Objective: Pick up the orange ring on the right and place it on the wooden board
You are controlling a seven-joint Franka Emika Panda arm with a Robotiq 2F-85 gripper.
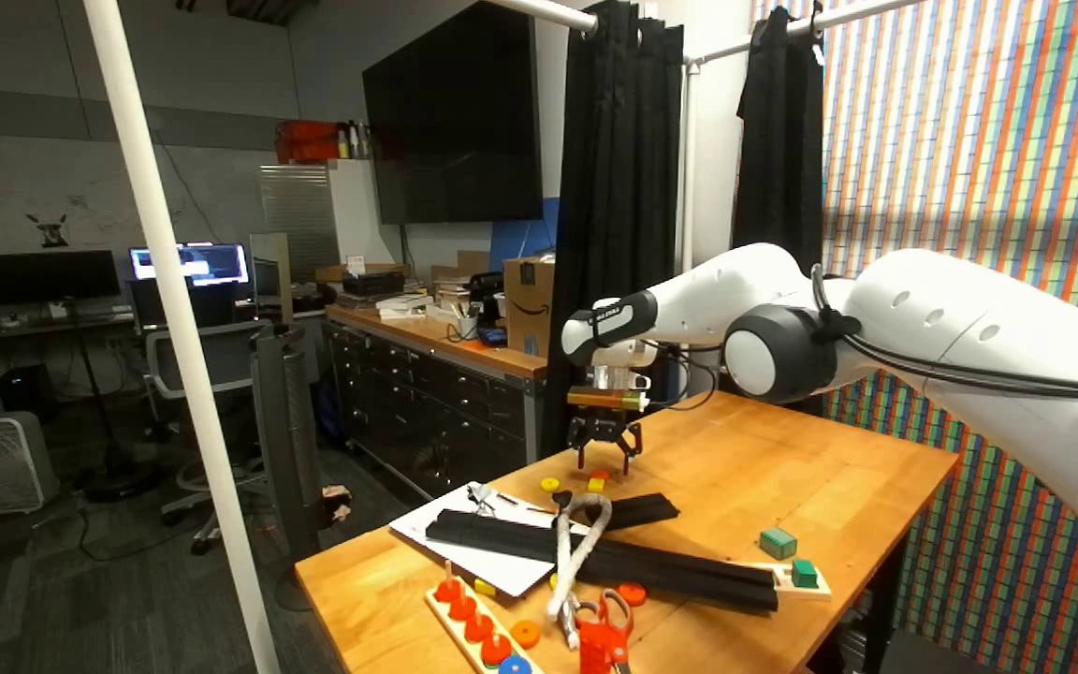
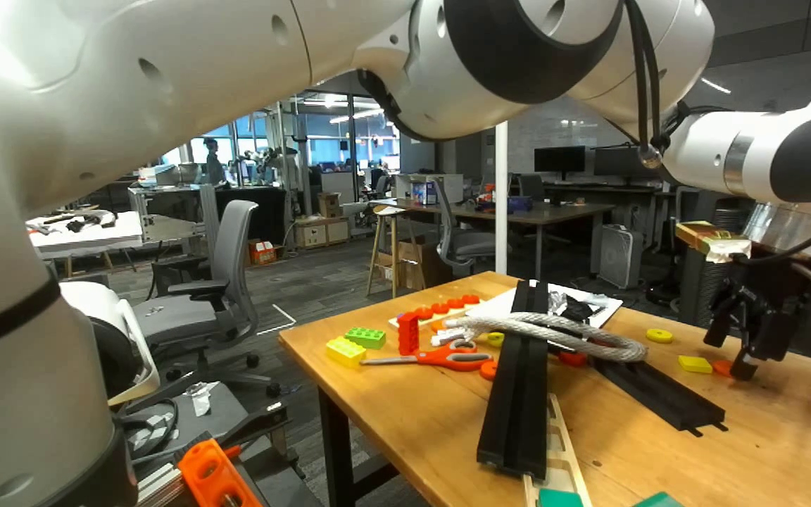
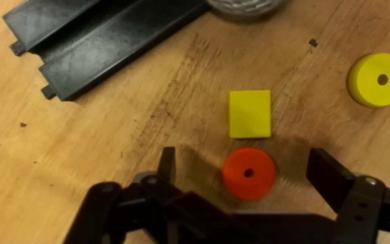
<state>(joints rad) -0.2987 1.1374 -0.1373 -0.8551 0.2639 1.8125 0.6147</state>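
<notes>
The orange ring (image 3: 249, 188) lies flat on the tabletop, its centre hole facing up, beside a yellow square block (image 3: 250, 114). It also shows in both exterior views, under the gripper (image 1: 601, 475) (image 2: 721, 367). My gripper (image 3: 242, 161) is open and empty, pointing down. In the wrist view its fingers stand apart on either side of the ring with a gap each side, touching nothing visible. The gripper also shows in both exterior views (image 1: 604, 466) (image 2: 729, 356). The wooden board (image 1: 492, 564) looks like the wooden peg strip with red rings.
A short black bar (image 3: 113, 44) and rope loop (image 2: 560, 331) lie near the ring. A yellow ring (image 3: 379, 81) lies nearby. Red-handled scissors (image 2: 455, 358), a red block (image 2: 408, 334), a peg strip with red rings (image 1: 469, 622) and green blocks (image 1: 778, 543) stand elsewhere on the table.
</notes>
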